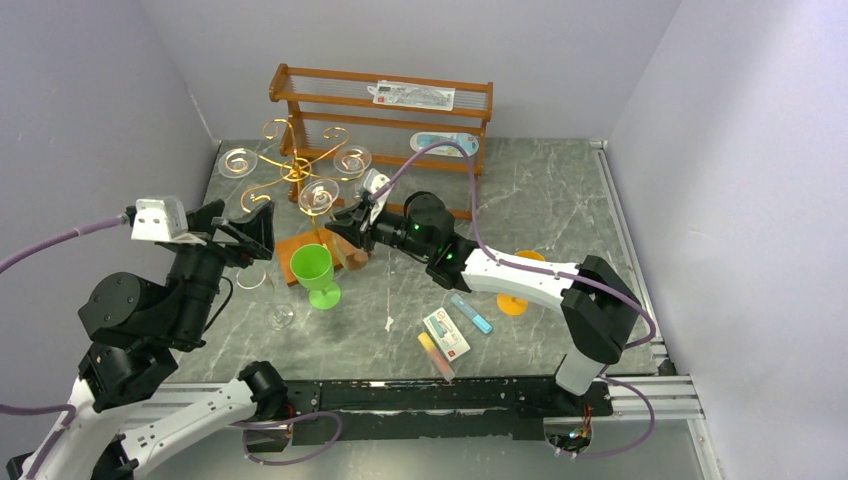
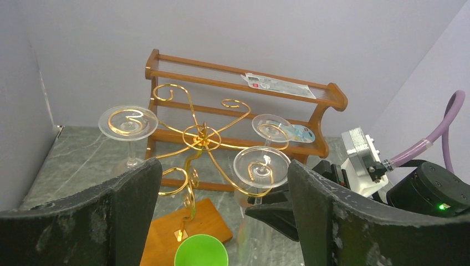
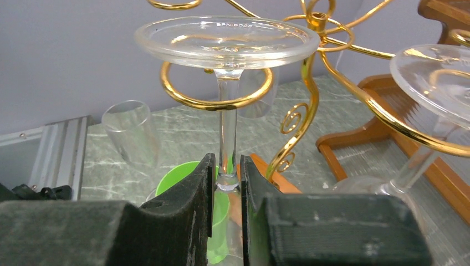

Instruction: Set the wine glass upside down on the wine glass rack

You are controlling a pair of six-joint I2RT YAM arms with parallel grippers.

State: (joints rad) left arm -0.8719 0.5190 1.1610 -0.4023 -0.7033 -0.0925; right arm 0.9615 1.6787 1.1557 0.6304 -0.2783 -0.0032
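Here, the clear upside-down wine glass [image 3: 227, 41] is gripped by its stem in the right end effector [image 3: 226, 166], the stem set inside a curled arm of the gold wire wine glass rack [image 1: 297, 168], while the left end effector [image 2: 221, 172] is spread wide near that rack.

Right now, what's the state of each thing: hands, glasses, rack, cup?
right hand: shut on the wine glass stem
left hand: open, holding nothing
wine glass: upside down, stem through a rack loop, foot above it
two other glasses: hanging upside down on the rack
wine glass rack: upright, three glasses in its loops
green cup: upright, mouth up, on the table
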